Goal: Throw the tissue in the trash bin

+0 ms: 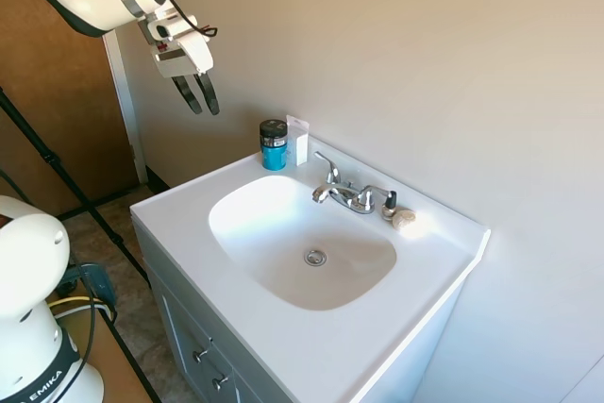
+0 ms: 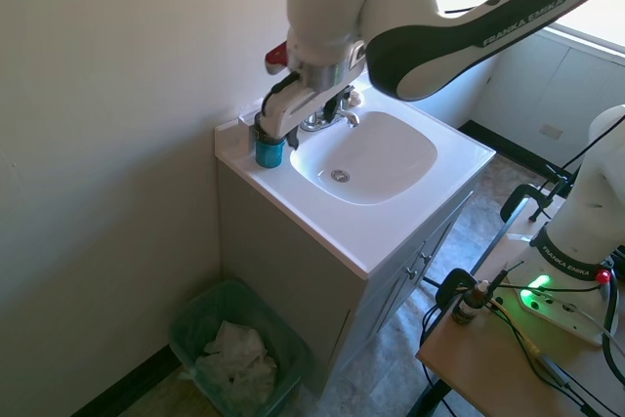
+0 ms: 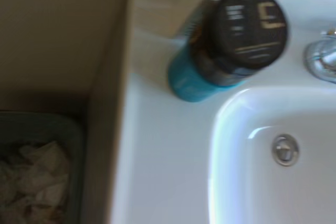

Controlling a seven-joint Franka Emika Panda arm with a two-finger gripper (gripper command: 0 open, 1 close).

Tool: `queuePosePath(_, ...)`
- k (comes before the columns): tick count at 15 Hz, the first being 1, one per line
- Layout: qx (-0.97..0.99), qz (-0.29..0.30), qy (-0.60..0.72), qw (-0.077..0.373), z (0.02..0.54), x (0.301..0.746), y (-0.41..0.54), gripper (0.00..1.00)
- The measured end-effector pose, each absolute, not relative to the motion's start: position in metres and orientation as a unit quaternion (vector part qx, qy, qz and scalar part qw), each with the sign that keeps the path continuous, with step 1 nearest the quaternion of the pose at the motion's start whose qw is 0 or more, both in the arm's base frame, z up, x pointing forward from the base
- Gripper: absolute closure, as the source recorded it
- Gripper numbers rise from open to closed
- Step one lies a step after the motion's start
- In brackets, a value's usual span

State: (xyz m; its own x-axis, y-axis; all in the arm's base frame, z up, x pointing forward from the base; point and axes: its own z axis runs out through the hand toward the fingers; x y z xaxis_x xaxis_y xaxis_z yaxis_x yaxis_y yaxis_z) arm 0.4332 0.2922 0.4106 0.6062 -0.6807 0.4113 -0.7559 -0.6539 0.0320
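One gripper [image 1: 201, 93] hangs in the air above the back corner of the vanity top, its two dark fingers [image 1: 192, 94] fully parted and holding nothing. One white sink [image 1: 283, 276] is set in the vanity, with one round drain [image 1: 315, 257] at the bottom of the basin. One chrome faucet [image 1: 344, 193] stands at the rear rim of the basin. One blue bottle [image 1: 274, 145] with a black cap stands upright on the counter at the back corner, and one small white box [image 1: 298, 140] stands just beside it against the wall. One small beige object [image 1: 403, 219] lies on the counter next to the faucet; its nature cannot be determined. One green trash bin [image 2: 191, 318] sits on the floor beside the vanity, against the wall, below the corner that carries the bottle. The tissue [image 2: 234, 354] lies inside the bin as crumpled white paper; whether this is one piece or several cannot be determined. The wrist view shows the bottle cap from above, the edge of the counter, the drain and, lower down beside the cabinet wall, the bin with the white paper in it. Two cabinet door knobs [image 1: 199, 356] show on the front of the vanity.
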Motion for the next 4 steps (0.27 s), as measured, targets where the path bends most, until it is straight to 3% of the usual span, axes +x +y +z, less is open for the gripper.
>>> queuePosePath(4,0.877,0.172,-0.436,0.106,0.412,0.430,0.213,0.00)
